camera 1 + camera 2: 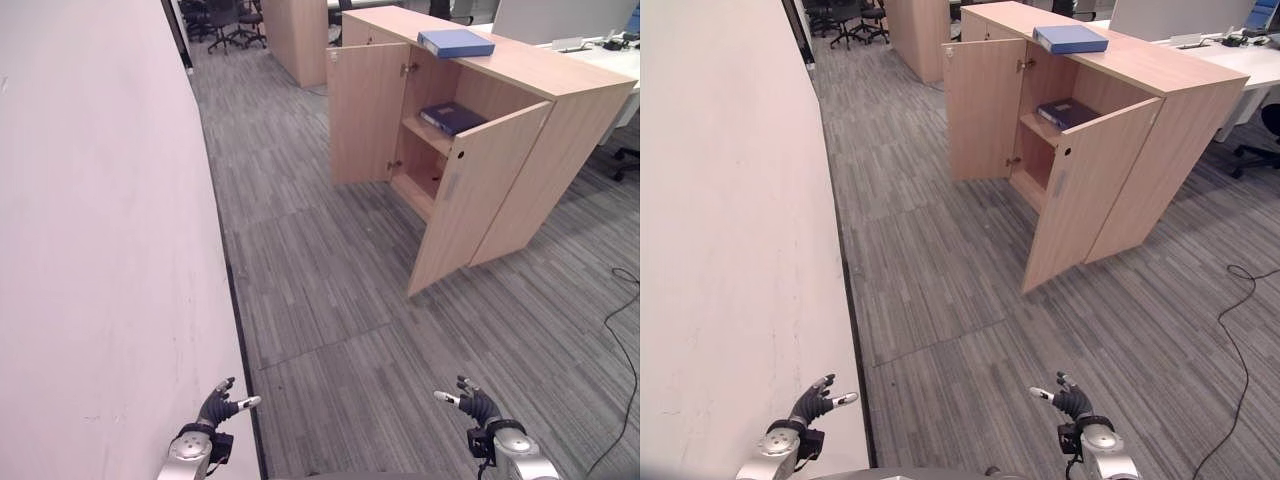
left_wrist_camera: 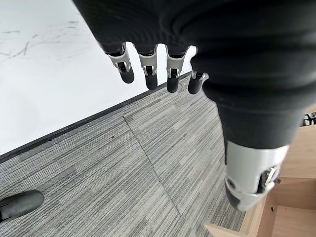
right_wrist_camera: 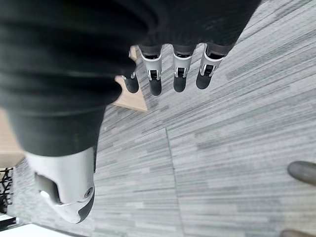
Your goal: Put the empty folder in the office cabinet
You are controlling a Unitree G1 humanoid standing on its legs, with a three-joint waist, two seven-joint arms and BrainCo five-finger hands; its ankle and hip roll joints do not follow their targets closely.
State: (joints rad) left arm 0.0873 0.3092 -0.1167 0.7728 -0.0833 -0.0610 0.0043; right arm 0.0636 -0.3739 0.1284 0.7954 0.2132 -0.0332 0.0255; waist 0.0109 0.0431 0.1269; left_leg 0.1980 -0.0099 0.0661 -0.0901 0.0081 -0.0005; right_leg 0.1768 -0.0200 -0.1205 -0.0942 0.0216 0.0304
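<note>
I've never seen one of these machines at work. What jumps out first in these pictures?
The light wooden cabinet across the grey floor stands with both doors swung open. One blue folder lies flat on its top and a darker blue folder lies on the upper shelf inside. Close by, at the lower edge of the view, the left hand and right hand hang empty with relaxed fingers beside a long white wall.

Office: desks (image 1: 600,55), swivel chairs (image 1: 225,20), cabinet (image 1: 480,150)
</note>
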